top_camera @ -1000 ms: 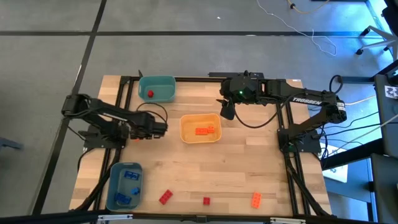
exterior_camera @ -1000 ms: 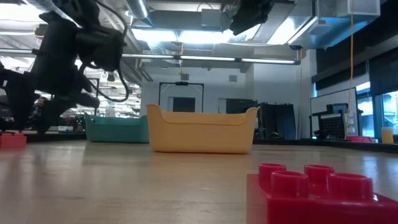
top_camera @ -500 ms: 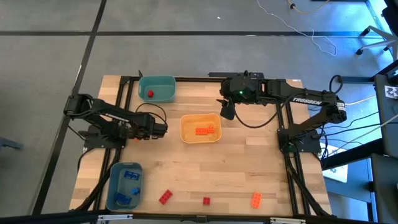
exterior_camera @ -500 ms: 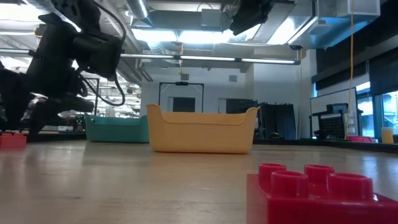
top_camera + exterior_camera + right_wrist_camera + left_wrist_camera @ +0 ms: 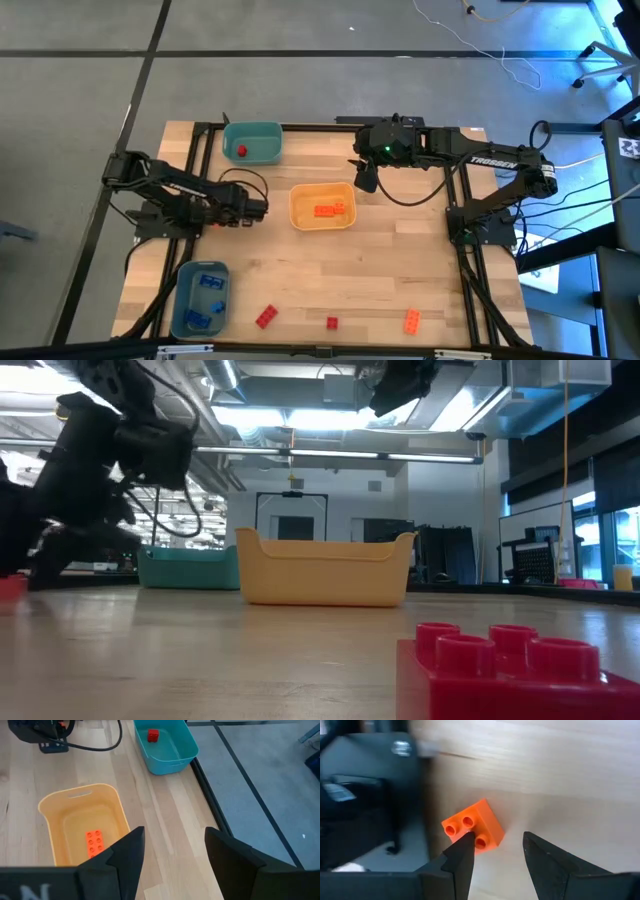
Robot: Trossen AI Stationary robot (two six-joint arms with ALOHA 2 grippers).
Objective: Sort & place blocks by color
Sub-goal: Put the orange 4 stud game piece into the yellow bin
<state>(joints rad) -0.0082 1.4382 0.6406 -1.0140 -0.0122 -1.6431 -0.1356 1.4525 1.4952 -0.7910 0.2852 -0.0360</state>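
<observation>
The left gripper (image 5: 495, 860), fingers spread, hovers at 9 o'clock of the table over an orange block (image 5: 473, 826) lying on the wood near the edge. To grip well it should centre on the block, descend, then close (the block now sits nearer one finger). The right gripper (image 5: 170, 850) waits, also spread, at about 1 o'clock above the yellow-orange bin (image 5: 57, 805).

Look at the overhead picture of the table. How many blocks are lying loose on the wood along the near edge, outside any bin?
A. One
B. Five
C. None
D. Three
D: along the near edge lie a larger red block, a small red block and an orange block, all on bare wood outside the bins.
</observation>
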